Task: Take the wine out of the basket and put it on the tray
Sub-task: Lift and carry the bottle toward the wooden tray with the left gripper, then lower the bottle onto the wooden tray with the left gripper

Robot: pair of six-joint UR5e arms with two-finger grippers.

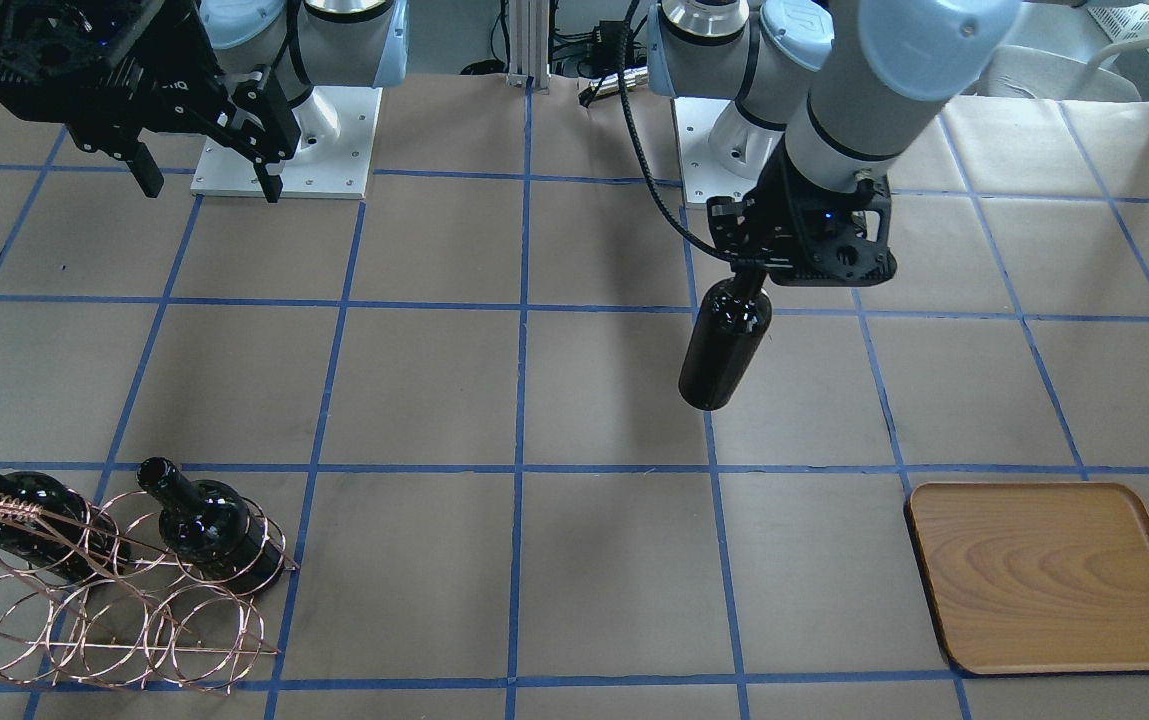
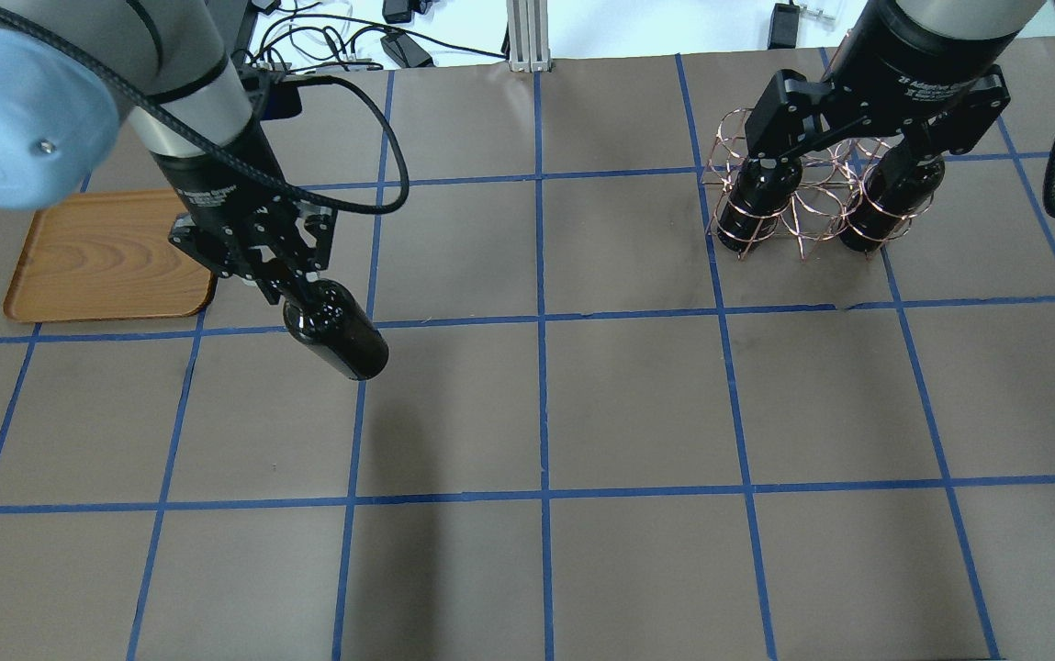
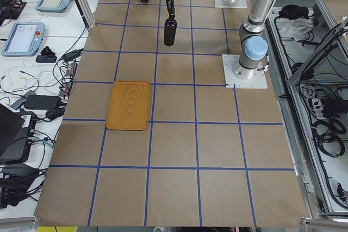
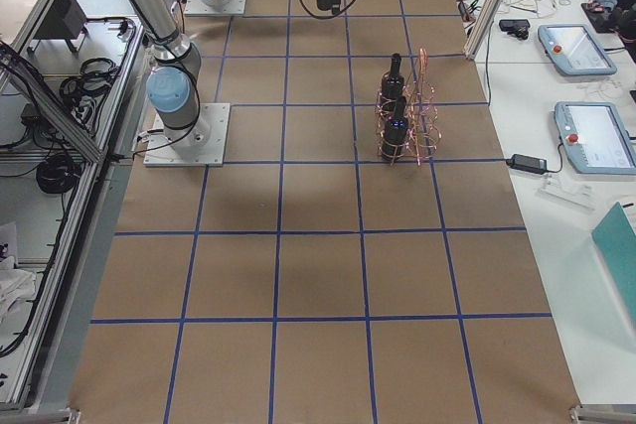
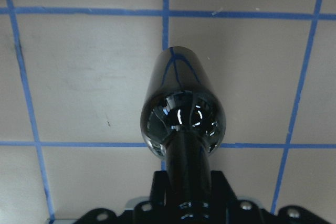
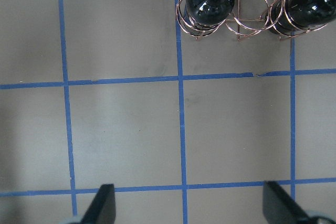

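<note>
My left gripper (image 1: 764, 272) is shut on the neck of a near-black wine bottle (image 1: 724, 350) and holds it tilted in the air over the table. The overhead view shows the bottle (image 2: 339, 335) just right of the wooden tray (image 2: 105, 252), which has nothing on it (image 1: 1054, 575). In the left wrist view the bottle (image 5: 181, 108) hangs below the gripper (image 5: 184, 203). My right gripper (image 1: 206, 185) is open and empty, high above the table, on my side of the copper wire basket (image 1: 114, 610). Two more bottles (image 1: 204, 530) (image 1: 14, 510) sit in the basket (image 6: 247, 9).
Blue tape lines grid the brown table. The arms' white base plates (image 1: 284, 140) stand at the robot's side. Teach pendants (image 4: 586, 131) and cables lie on a bench along the table's side opposite the arms' bases.
</note>
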